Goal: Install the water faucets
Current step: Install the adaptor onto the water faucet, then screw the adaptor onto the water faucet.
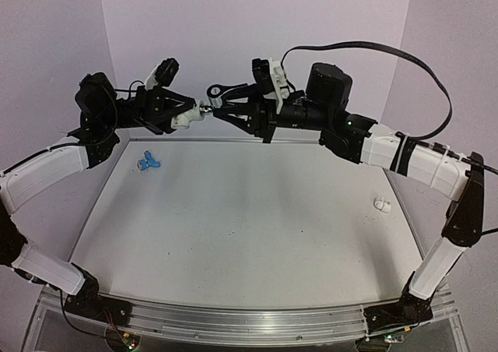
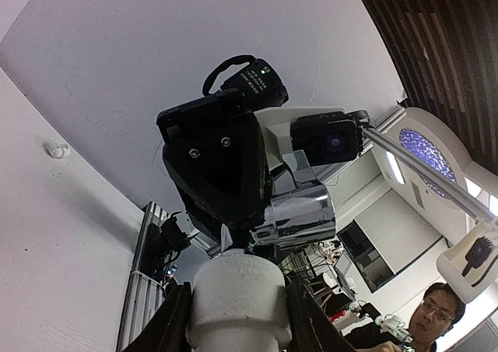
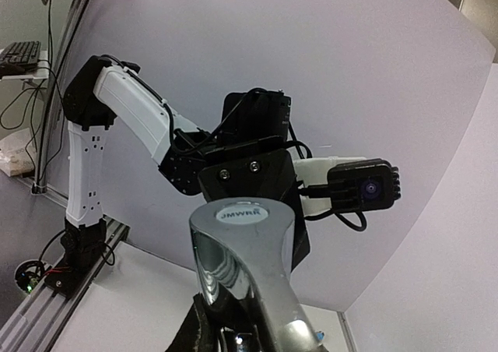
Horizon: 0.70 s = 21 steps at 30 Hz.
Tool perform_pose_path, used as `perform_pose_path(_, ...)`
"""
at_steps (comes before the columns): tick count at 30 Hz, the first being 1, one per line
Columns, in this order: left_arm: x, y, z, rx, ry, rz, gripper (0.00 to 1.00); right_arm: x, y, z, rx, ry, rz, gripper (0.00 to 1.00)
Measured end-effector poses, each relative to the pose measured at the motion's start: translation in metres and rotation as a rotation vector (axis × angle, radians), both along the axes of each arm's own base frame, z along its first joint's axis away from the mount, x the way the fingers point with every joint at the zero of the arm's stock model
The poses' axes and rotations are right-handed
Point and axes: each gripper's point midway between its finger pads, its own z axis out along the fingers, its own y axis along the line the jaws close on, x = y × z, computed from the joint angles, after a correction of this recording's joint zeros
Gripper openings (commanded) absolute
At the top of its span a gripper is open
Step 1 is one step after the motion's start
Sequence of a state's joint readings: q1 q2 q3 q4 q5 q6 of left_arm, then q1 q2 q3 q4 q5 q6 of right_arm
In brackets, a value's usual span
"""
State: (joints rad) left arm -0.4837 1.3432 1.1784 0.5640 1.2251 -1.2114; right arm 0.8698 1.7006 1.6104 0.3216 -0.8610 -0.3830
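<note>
Both arms are raised at the back of the table, tips meeting in mid-air. My left gripper (image 1: 189, 115) is shut on a white pipe fitting (image 1: 183, 118), which fills the bottom of the left wrist view (image 2: 237, 297). My right gripper (image 1: 220, 109) is shut on the shiny silver faucet (image 1: 212, 95), large in the right wrist view (image 3: 245, 266). The silver faucet's end (image 2: 299, 216) sits against the top of the fitting. The bright blue faucet (image 1: 147, 163) lies on the table at the back left, below the left gripper.
A second small white pipe fitting (image 1: 381, 204) lies near the table's right edge. A black cable (image 1: 420, 72) arcs over the right arm. The white table (image 1: 249, 220) ends at a metal rail (image 1: 233, 315) at the front.
</note>
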Motion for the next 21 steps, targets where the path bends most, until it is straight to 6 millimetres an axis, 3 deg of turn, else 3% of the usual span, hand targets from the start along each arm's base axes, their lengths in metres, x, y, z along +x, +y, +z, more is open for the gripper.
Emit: perform_pose_path(21,0.001,0.007,0.004,-0.031,-0.141,0.095,0.00,0.006,0.009,0.008,0.090,0.185,0.105,0.00)
